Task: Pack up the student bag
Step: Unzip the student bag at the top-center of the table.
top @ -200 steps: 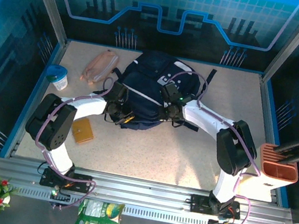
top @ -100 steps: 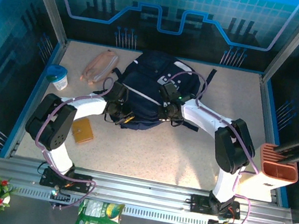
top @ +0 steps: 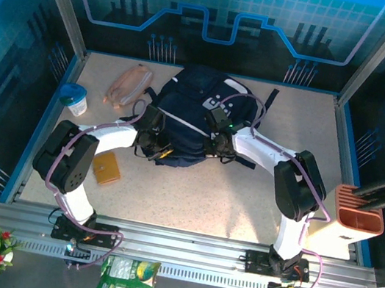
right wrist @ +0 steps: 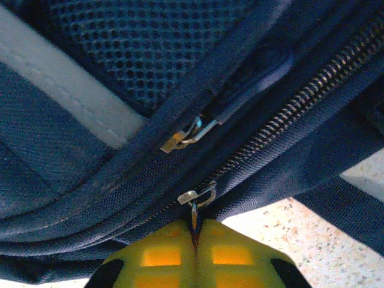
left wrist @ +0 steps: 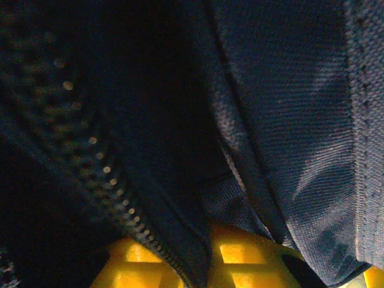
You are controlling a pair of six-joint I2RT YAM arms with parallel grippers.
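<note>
The student bag [top: 192, 110], dark navy with a thin white stripe, lies at the middle back of the table. My left gripper [top: 155, 142] is pressed into its left front edge. In the left wrist view its yellow fingers [left wrist: 246, 252] are shut on a fold of the bag's zipper edge [left wrist: 180, 240]. My right gripper [top: 215, 145] sits at the bag's right front. There its yellow fingers [right wrist: 231, 255] are shut on the pull tab [right wrist: 194, 211] of the lower zipper slider [right wrist: 197, 195]. A second slider [right wrist: 183, 137] lies just above, below the white stripe [right wrist: 78, 102].
A pink pencil pouch [top: 128, 84] lies left of the bag, and a blue-lidded cup [top: 74, 98] stands near the left wall. A brown wallet [top: 107, 168] lies by the left arm. An orange holder [top: 360, 211] stands at the right edge. Bare table [top: 205, 198] spreads in front.
The right arm's elbow has shifted slightly left and its gripper has edged a little along the bag. The left arm and the bag look the same.
</note>
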